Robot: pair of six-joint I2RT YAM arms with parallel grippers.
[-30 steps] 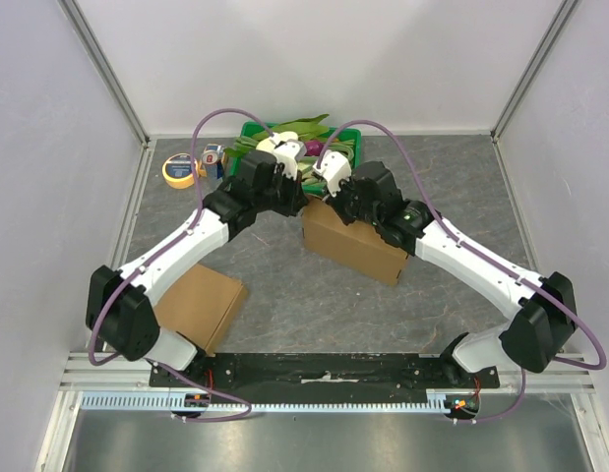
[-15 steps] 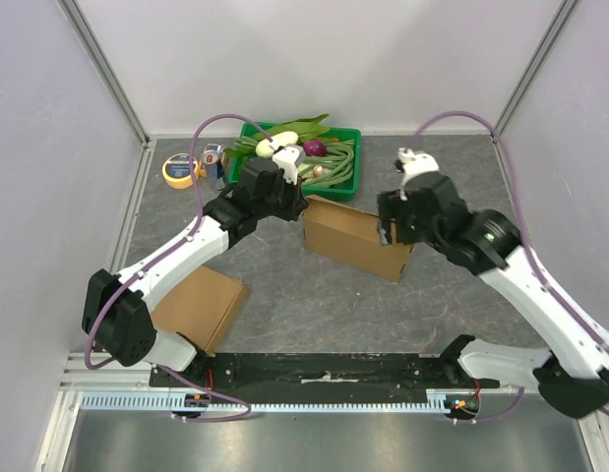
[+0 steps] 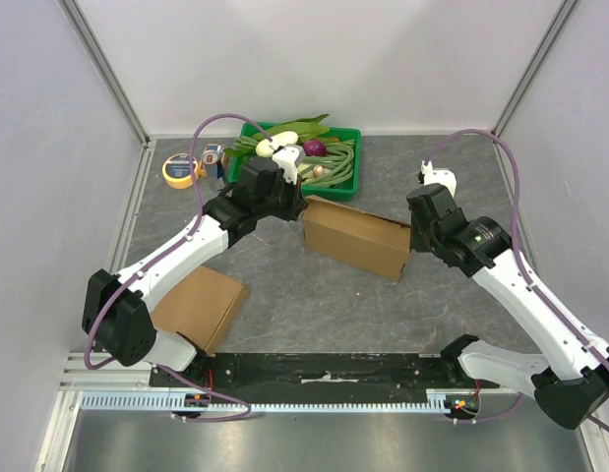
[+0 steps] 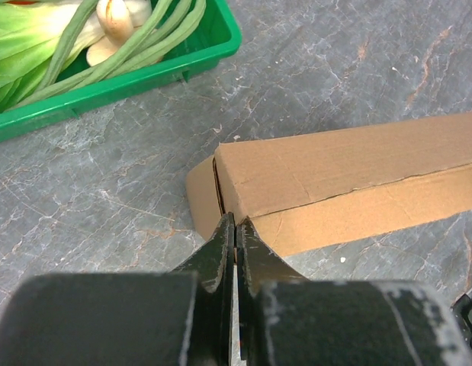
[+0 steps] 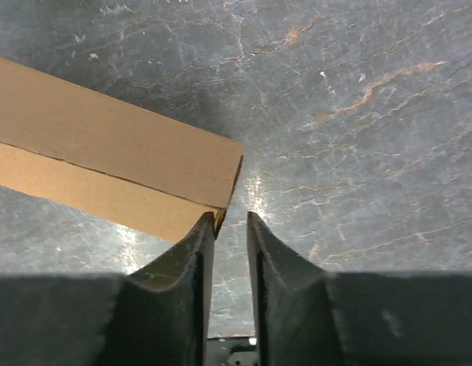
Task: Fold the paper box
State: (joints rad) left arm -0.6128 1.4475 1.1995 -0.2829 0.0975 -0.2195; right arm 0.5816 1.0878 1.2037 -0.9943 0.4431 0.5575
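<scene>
Nearly done, by the look: box [image 3: 355, 239] squared up on the tabletop [image 3: 284, 285], top seam still slightly open. Left jaws clenched empty at one end corner; right jaws slightly parted, gripping nothing, other end just ahead. Probably left: tucking the bulging end flap [image 4: 199, 200].

Nothing legible is showing in any view. The cardboard box [image 3: 355, 239] is showing only plain brown faces from above and from both wrist cameras. The small carton [image 3: 213, 157], sitting left of the green tray [image 3: 351, 187] and just beside the yellow tape roll [image 3: 178, 169], is carrying some coloured print, but it is too small to read.
</scene>
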